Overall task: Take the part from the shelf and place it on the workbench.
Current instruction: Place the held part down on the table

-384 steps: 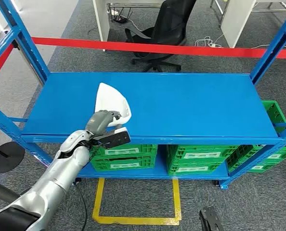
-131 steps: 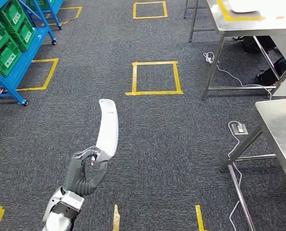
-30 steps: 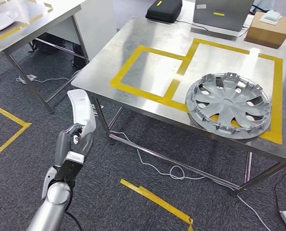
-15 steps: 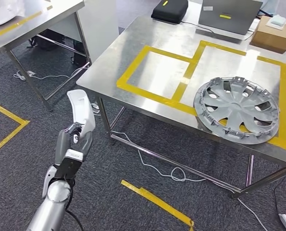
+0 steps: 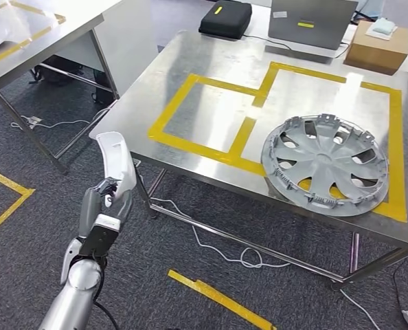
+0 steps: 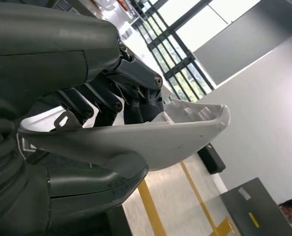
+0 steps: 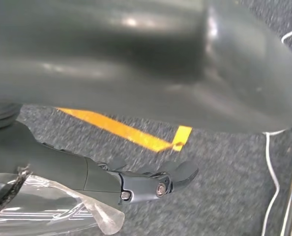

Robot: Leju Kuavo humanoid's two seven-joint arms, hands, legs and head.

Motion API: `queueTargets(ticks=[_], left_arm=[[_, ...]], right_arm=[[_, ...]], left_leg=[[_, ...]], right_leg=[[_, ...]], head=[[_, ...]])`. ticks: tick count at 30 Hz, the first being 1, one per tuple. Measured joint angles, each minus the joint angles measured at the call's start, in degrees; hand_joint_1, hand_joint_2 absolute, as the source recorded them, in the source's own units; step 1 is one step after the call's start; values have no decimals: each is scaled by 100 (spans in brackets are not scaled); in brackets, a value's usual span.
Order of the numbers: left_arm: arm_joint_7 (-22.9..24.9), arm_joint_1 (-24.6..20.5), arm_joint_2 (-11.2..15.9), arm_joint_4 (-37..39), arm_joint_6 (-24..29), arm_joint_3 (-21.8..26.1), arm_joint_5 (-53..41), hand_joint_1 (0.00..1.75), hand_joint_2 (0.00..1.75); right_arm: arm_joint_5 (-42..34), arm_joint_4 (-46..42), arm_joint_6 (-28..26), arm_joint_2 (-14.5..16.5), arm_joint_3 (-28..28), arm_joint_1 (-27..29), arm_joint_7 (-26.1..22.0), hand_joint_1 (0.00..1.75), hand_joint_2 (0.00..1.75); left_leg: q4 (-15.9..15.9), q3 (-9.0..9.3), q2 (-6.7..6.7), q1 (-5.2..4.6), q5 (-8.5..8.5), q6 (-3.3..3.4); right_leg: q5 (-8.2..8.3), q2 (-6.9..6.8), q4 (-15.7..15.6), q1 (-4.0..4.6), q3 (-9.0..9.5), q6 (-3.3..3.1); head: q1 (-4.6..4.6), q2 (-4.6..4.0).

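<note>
Head view, part: the white curved part (image 5: pixel 117 161) stands nearly upright in the left hand (image 5: pixel 104 206), long axis running up from the fingers (image 5: pixel 108 184), which are clamped on its lower end.
Head view, target: the steel surface (image 5: pixel 212 62) lies ahead and to the right of the part; its near corner is just beside the part's upper end, yet the part is over the carpet, not over the metal.
Head view, free spot: the yellow-taped square (image 5: pixel 207 113) on the near left of the surface is bare; the grey wheel cover (image 5: pixel 325 163) fills the taped square to its right.
Head view, judgement: the left arm is the one to reach forward and rightward, then tip the part flat into the bare square.
Left wrist view, grip: the left hand (image 6: pixel 81 103) pinches the part (image 6: pixel 144 137) between thumb and dark fingers (image 6: pixel 137 93); the long axis points away from the palm, free end well clear.
Right wrist view: the right hand (image 7: pixel 137 184) hangs over carpet and a yellow floor stripe (image 7: pixel 126 132), its fingers extended and holding nothing.
</note>
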Motion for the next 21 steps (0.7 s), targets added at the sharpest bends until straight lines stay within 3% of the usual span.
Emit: queueTargets(ticks=[2, 3, 5, 7, 9, 11, 13, 14, 15, 16, 18, 19, 21], left_arm=[[-1, -8, -2, 21, -8, -1, -9, 175, 175], [-1, -15, -4, 31, -12, -2, -15, 175, 175], [-1, -22, -11, 46, -13, -2, -19, 175, 175], [0, -22, -17, 51, -13, -1, -17, 175, 175], [-1, -38, -26, 54, -13, -3, -16, 175, 175], [-1, -42, -35, 61, -13, -5, -27, 175, 175], [3, -23, -40, 75, -14, -7, -51, 175, 175], [5, -16, -42, 84, -14, -7, -65, 175, 175], [8, -12, -43, 92, -15, -7, -80, 175, 175], [9, -10, -44, 98, -16, -8, -91, 175, 175], [11, -13, -46, 113, -22, -12, -106, 175, 175], [13, -15, -47, 119, -26, -14, -113, 175, 175], [16, -23, -49, 129, -38, -20, -135, 175, 175]], right_arm=[[8, 3, 2, 4, -1, -1, 1, 0, 0], [9, 4, 3, 5, 0, -7, 0, 0, 0], [11, 5, 3, 5, 1, -14, -2, 0, 0], [11, 5, 2, 3, -1, -15, -4, 0, 0], [12, 5, 2, 1, 1, -39, -6, 0, 0], [14, 7, 3, 1, 3, -49, -7, 0, 0], [20, 7, 2, 1, 2, -23, -7, 0, 0], [24, 7, 1, 1, 1, -10, -8, 0, 0], [31, 7, -1, 1, 0, -2, -8, 0, 0], [37, 7, -1, 1, -1, 6, -9, 0, 0], [46, 7, -1, 2, 0, 10, -8, 0, 0], [49, 7, -1, 2, 1, 13, -8, 0, 0], [58, 7, 1, 2, 1, 7, -9, 0, 0]], left_leg=[[-673, 231, -8, -30, 387, 79], [-881, 313, -13, -50, 414, 118], [-1054, 392, -26, -77, 301, 193], [-1149, 496, -43, -50, 254, 253], [-1217, 631, -48, -20, 217, 298], [-1233, 713, -45, -24, 141, 326], [-1233, 825, -46, -30, 36, 328], [-1233, 907, -47, -32, -25, 323], [-1233, 1004, -45, -33, -95, 312], [-1235, 1088, -38, -34, -168, 297], [-1231, 1226, -17, -46, -296, 240], [-1227, 1262, -2, -53, -338, 206], [-1206, 1301, 23, -57, -370, 146]], right_leg=[[-113, 21, -11, -2, 94, 53], [-153, 22, -24, -4, 102, 89], [-161, 11, -36, -6, 146, 172], [-167, -9, 29, -8, 162, 238], [-256, -21, 479, -7, -97, 269], [-501, -26, 1247, -7, -621, 286], [-658, -28, 1614, -8, -1030, 303], [-563, -31, 1497, -7, -1089, 304], [-323, -42, 1190, -5, -1056, 292], [17, -75, 803, 0, -988, 268], [459, -158, 265, 37, -873, 203], [538, -177, 184, 58, -852, 164], [519, -132, 183, 70, -798, 89]], head=[[6, 0], [10, 0], [12, 0], [16, 0], [32, 0], [44, 0], [47, 0], [49, 0], [51, 0], [51, 0], [41, -1], [33, -1], [25, 0]])
